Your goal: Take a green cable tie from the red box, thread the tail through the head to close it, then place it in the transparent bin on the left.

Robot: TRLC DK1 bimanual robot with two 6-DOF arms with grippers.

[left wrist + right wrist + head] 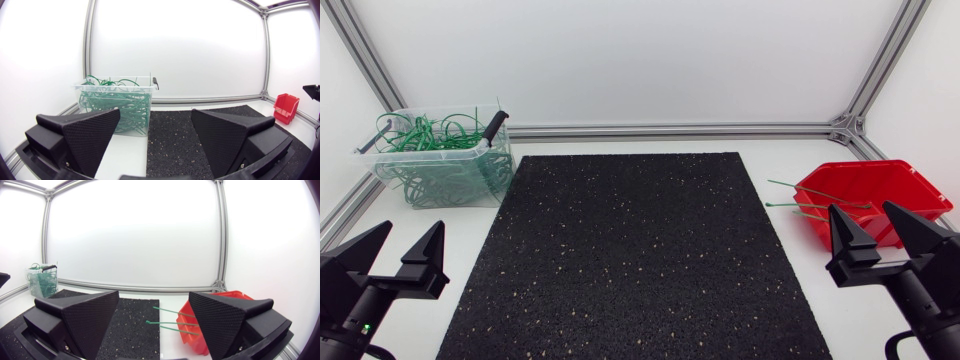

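White table, with a black speckled mat [635, 255] between the arms. Nearest, the left gripper [414, 230] hangs beside the mat, fingers spread and holding nothing. The right gripper [860, 212] is likewise spread and bare, at the near side of the red box [880, 180]. Ties [167, 324] poke out of the box toward the mat, plainest in the right wrist view. Far left stands the bin [115, 86]. The left wrist view shows its tangle of looped ties [125, 105]; the head view adds a black clip [496, 125] on the rim.
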